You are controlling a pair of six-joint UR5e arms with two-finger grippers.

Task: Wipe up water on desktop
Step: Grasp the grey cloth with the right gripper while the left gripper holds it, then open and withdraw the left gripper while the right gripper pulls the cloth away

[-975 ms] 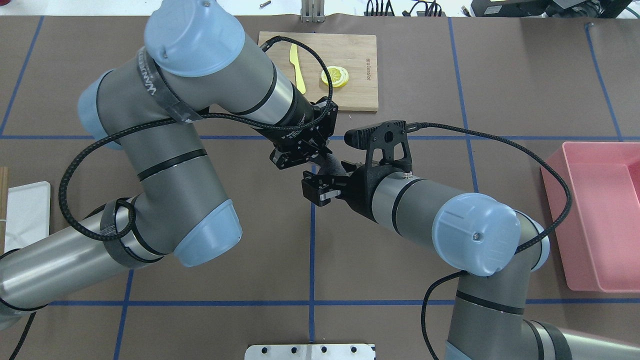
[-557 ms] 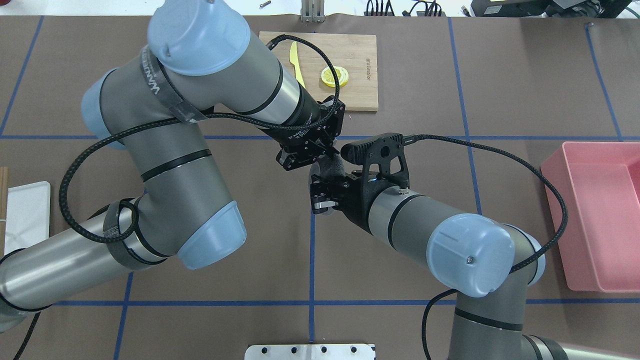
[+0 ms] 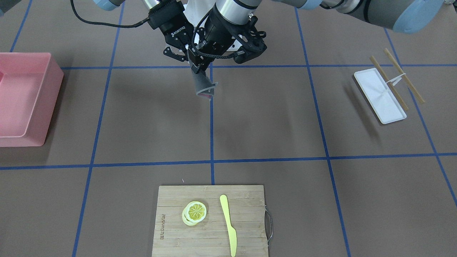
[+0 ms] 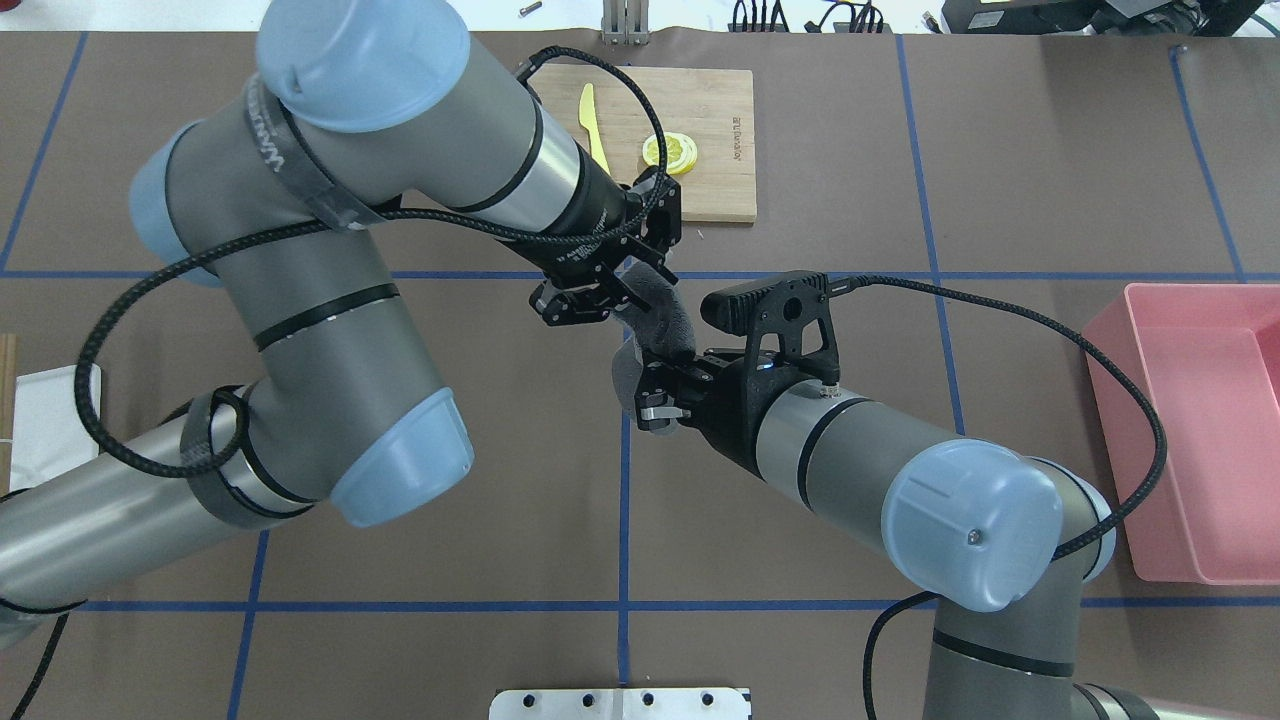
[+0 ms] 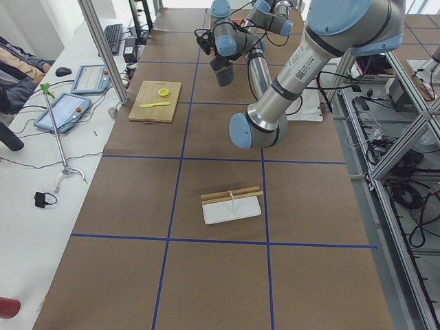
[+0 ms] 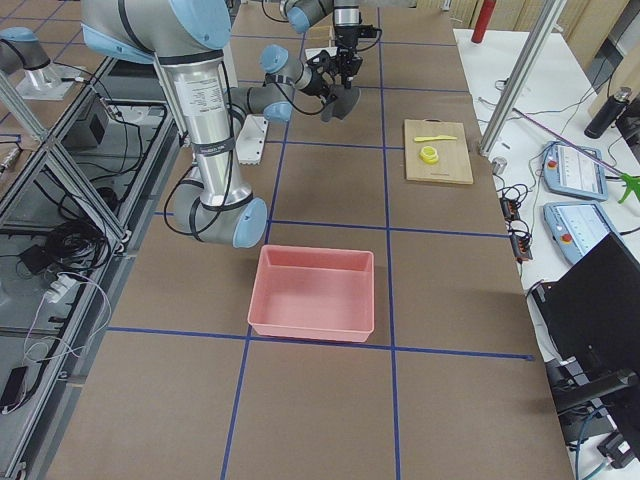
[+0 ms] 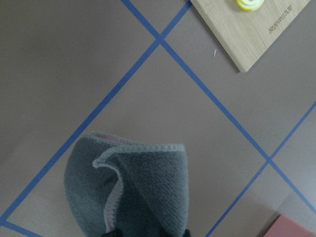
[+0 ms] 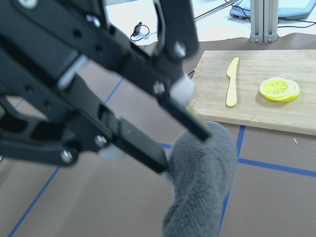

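A grey cloth (image 3: pixel 203 86) hangs in the air over the brown desktop (image 3: pixel 150 117), near the middle blue tape line. My left gripper (image 4: pixel 640 287) is letting go of the cloth's top edge. The right wrist view shows its fingers (image 8: pixel 190 131) parting at the cloth (image 8: pixel 202 187). The left wrist view shows the cloth (image 7: pixel 133 187) hanging flared below the gripper. My right gripper (image 4: pixel 660 388) sits just below the left one, with its jaws shut on the cloth. I see no water on the desktop.
A bamboo cutting board (image 3: pixel 171 221) with lemon slices (image 3: pixel 195 211) and a yellow knife (image 3: pixel 228 221) lies at the far edge. A pink bin (image 3: pixel 21 141) stands on my right. A white tray (image 3: pixel 380 96) with chopsticks lies on my left.
My left arm has risen a little and begun to let go of the cloth, so more of it shows. My right gripper has barely moved and has closed on the cloth.
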